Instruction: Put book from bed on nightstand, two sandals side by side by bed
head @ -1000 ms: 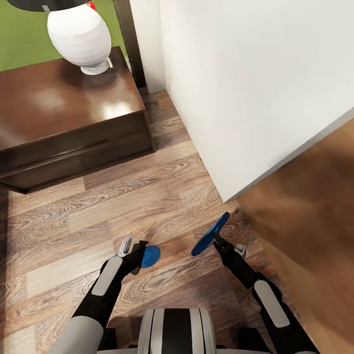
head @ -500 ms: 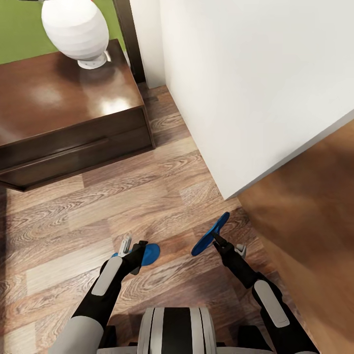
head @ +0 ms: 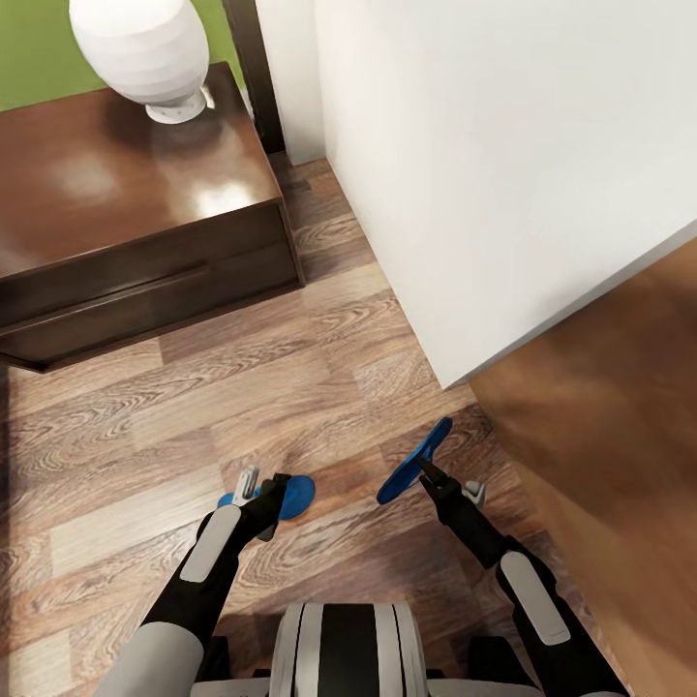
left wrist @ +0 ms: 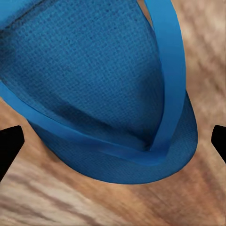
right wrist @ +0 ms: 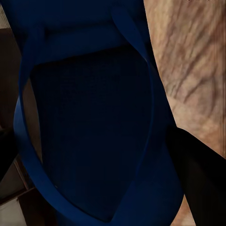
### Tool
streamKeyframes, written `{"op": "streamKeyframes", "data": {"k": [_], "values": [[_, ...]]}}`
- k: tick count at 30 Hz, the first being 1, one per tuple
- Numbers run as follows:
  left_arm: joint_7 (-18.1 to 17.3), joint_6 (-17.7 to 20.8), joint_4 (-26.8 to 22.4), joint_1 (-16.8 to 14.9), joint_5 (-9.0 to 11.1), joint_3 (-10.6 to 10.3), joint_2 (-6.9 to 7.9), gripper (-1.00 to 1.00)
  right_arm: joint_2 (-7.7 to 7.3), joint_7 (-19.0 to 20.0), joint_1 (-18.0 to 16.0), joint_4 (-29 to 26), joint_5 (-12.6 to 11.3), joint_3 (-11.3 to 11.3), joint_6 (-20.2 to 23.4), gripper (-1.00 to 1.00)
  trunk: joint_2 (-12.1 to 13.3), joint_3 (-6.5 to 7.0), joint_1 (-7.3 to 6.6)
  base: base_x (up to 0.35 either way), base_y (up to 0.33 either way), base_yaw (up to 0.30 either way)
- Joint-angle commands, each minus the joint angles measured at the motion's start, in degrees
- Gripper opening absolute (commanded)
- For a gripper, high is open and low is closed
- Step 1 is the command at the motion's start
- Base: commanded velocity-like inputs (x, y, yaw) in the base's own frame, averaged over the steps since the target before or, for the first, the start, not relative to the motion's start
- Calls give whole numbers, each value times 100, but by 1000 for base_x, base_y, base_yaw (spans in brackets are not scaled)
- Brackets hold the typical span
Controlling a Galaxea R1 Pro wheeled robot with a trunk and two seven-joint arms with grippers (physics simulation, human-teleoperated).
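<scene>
One blue sandal (head: pixel 297 496) lies flat on the wood floor. My left gripper (head: pixel 259 489) hangs open just over it, and the left wrist view has the sandal (left wrist: pixel 103 94) between the two spread black fingertips (left wrist: pixel 9 146). My right gripper (head: pixel 423 470) is shut on the other sandal (head: pixel 411 463), held tilted above the floor close to the bed's corner. In the right wrist view that sandal (right wrist: pixel 94 132) is dark and close. The bed's light mattress (head: pixel 503 145) and brown frame (head: pixel 600 407) are on the right. The nightstand (head: pixel 126 194) stands at the upper left. The book is out of view.
A white rounded lamp base (head: pixel 140 44) sits on the nightstand's glossy top. A strip of plank floor (head: pixel 319 319) runs between the nightstand and the bed. A dark window frame (head: pixel 254 68) rises behind.
The camera has shifted a little, so the nightstand and lamp sit higher in the picture. Both arms keep their pose, and the right sandal stays gripped.
</scene>
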Motion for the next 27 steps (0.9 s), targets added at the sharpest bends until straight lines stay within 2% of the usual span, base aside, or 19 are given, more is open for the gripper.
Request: {"op": "streamKeyframes", "data": {"k": [1, 14, 19, 27], "values": [[33, 14, -9, -1, 31, 7, -2, 100, 1, 4, -2, 0, -51, -9, 53, -100, -1, -3, -1, 0, 0, 0], [25, 14, -9, -1, 30, 24, 6, 100, 4, 4, -4, 0, -51, -9, 53, -100, -1, -3, -1, 0, 0, 0], [24, 14, -9, -1, 29, 24, 7, 100, 4, 4, -3, 0, -51, -9, 53, -100, -8, -114, 12, 0, 0, 0], [24, 10, -9, -1, 29, 24, 7, 100, 4, 4, -2, 0, -51, -9, 53, -100, -8, -114, 12, 0, 0, 0]]}}
